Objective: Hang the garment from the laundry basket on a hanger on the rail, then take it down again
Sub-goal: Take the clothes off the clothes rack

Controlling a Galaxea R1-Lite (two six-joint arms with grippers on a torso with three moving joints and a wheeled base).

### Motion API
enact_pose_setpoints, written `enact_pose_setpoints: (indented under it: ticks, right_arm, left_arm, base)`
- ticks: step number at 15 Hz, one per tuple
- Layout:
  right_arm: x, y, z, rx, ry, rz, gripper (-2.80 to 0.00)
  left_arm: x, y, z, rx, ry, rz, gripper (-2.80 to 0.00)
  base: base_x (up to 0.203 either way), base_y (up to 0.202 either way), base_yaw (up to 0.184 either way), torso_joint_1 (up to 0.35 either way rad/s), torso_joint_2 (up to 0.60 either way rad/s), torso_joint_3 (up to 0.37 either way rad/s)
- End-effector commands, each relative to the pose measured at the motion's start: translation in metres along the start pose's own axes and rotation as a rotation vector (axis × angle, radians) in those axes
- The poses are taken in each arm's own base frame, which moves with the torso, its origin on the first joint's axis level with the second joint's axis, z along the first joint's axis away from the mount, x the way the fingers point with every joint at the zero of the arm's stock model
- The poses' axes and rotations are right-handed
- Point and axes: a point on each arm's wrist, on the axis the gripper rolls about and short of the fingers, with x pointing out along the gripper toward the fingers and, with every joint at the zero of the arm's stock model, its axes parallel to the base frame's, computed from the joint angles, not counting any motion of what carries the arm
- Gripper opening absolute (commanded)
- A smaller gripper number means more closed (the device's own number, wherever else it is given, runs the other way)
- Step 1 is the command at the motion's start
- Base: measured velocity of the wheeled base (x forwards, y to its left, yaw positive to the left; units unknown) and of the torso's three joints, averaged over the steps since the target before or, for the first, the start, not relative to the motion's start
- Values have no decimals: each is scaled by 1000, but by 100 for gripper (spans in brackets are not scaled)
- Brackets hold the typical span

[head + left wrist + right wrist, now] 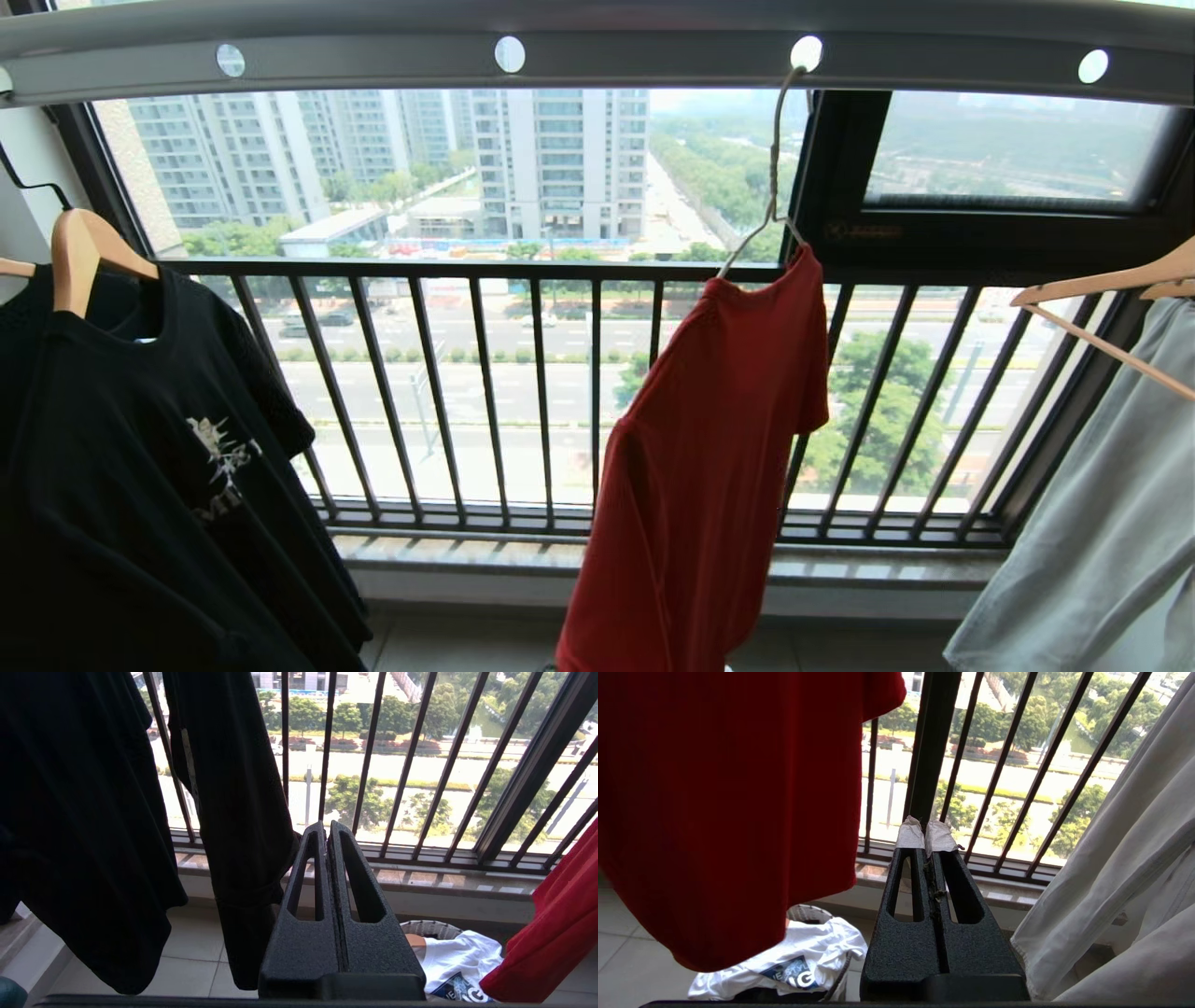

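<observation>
Both clenched, empty; red garment (724, 812) hanging long-axis vertical, up-left of right gripper (925, 833), nearer than left gripper (326, 828).

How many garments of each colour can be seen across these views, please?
Black garments, hanging: 2
Red T-shirt, hanging on the wire hanger: 1
Pale grey garment, hanging: 1
White T-shirt, in the laundry basket: 1
Total: 5
</observation>
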Motion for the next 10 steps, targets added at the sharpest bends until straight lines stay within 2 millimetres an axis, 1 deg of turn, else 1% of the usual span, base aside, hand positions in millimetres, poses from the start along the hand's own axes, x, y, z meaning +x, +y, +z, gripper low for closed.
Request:
enact_pose_setpoints:
  ticks: [1, 10]
  right_arm:
    - [0, 0, 0, -1, 1, 2, -280]
    - [0, 0, 0, -1, 1, 2, -280]
  left_arm:
    - [0, 0, 0, -1, 1, 0, -280]
    - [0, 0, 0, -1, 2, 0, -280]
  base:
    - [0, 0, 0, 0, 0, 0]
    - [0, 0, 0, 0, 0, 0]
